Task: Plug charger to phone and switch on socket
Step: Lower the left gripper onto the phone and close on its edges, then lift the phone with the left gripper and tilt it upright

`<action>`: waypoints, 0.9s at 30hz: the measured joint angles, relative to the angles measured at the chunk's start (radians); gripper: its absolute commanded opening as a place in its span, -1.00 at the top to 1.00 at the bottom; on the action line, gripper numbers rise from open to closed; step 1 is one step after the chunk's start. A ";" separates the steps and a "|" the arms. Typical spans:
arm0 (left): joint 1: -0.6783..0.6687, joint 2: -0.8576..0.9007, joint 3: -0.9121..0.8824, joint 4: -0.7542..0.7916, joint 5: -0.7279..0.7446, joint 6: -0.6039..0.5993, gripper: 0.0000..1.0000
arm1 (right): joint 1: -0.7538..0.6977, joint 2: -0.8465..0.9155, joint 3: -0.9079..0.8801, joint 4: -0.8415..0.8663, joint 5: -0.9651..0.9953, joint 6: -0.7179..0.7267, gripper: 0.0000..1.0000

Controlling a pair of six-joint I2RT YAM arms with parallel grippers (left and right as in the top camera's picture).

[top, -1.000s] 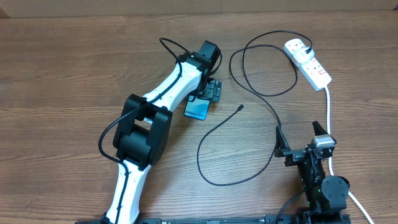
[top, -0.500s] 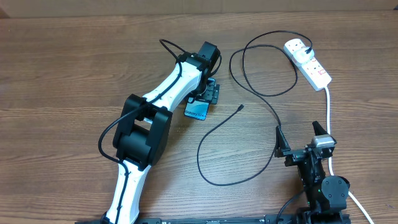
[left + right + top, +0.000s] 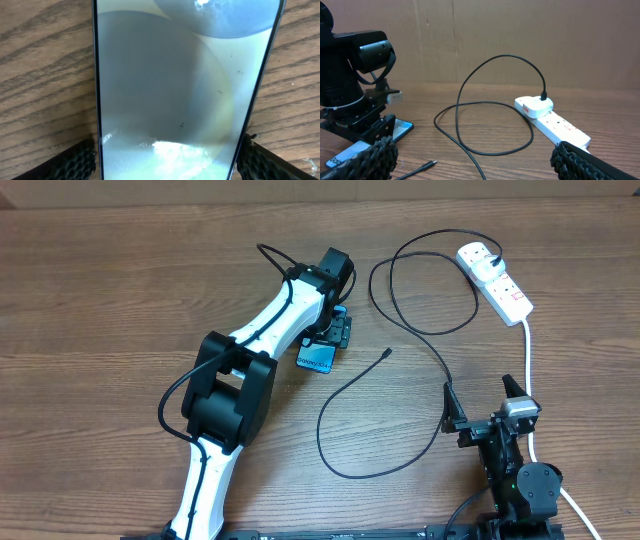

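The phone (image 3: 316,359) lies flat on the wooden table, its teal screen up. My left gripper (image 3: 337,331) is down over it. In the left wrist view the phone (image 3: 175,90) fills the frame and both finger pads touch its long edges near the bottom (image 3: 167,162). The charger cable (image 3: 322,425) loops across the table; its connector tip (image 3: 387,352) lies free to the right of the phone, and it also shows in the right wrist view (image 3: 427,163). Its other end enters the socket strip (image 3: 500,285). My right gripper (image 3: 482,402) is open and empty, near the front right.
The strip's thick white cord (image 3: 527,360) runs down past the right arm. A cable loop (image 3: 485,125) lies between the phone (image 3: 400,127) and the socket strip (image 3: 560,127). A cardboard wall stands behind the table.
My left gripper has shifted slightly back toward me over the phone and its fingers have drawn in against the edges. The right arm and cable have not moved.
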 measured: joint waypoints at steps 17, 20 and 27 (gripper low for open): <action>0.000 0.000 0.000 -0.005 0.004 0.001 -0.51 | 0.000 0.000 0.000 0.000 0.000 0.000 -1.00; 0.000 0.000 0.000 -0.006 0.004 0.001 -0.50 | 0.000 0.000 0.000 0.000 0.000 0.000 -1.00; 0.000 0.000 0.000 -0.006 0.004 0.001 -0.49 | 0.000 0.000 0.000 0.000 0.000 0.000 -1.00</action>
